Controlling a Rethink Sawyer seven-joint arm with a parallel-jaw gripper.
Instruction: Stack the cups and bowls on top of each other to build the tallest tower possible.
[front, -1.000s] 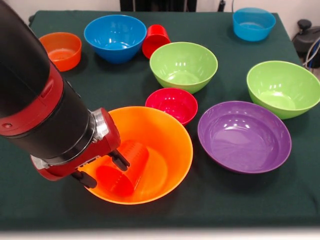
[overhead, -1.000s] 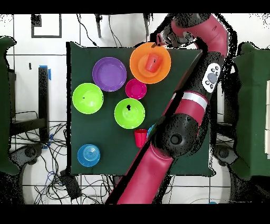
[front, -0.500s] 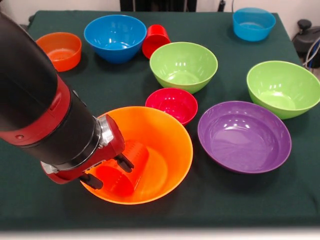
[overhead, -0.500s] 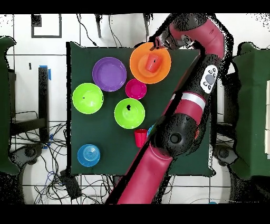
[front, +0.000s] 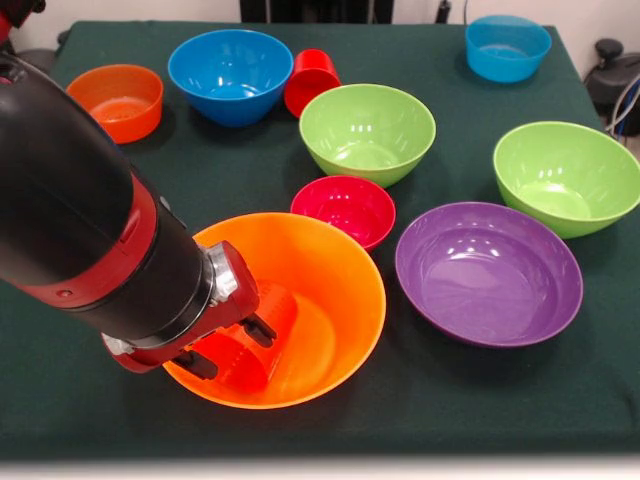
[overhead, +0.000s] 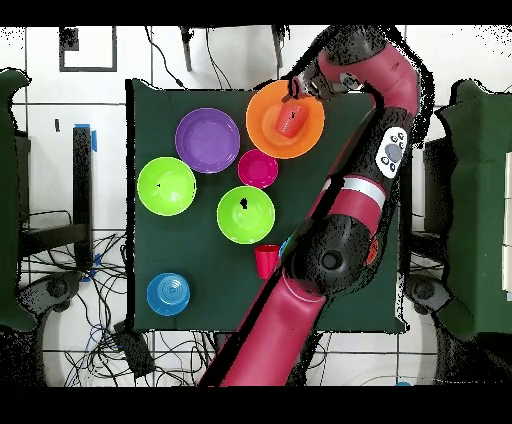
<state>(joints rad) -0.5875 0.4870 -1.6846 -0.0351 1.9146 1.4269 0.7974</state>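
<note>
The big orange bowl (front: 340, 270) stands at the table's near side; it also shows in the overhead view (overhead: 262, 135). The orange cup (front: 262, 322) lies tilted on its side inside it, also seen from above (overhead: 289, 120). My gripper (front: 228, 347) reaches into the bowl from the left, open, with one finger on each side of the cup's mouth end. The small crimson bowl (front: 343, 208) sits just behind the big orange bowl, touching it. The red cup (front: 310, 80) lies on its side between a blue bowl (front: 230, 72) and a lime green bowl (front: 367, 130).
The wide purple bowl (front: 488, 272) sits to the right of the orange bowl. A second lime green bowl (front: 566, 175) is at the right, a second blue bowl (front: 507, 46) at the far right and a small orange bowl (front: 122, 98) at the far left. My arm covers the table's near left.
My gripper has moved a little to the right and lower into the big orange bowl, still open around the orange cup. The cup and the bowls have not moved.
</note>
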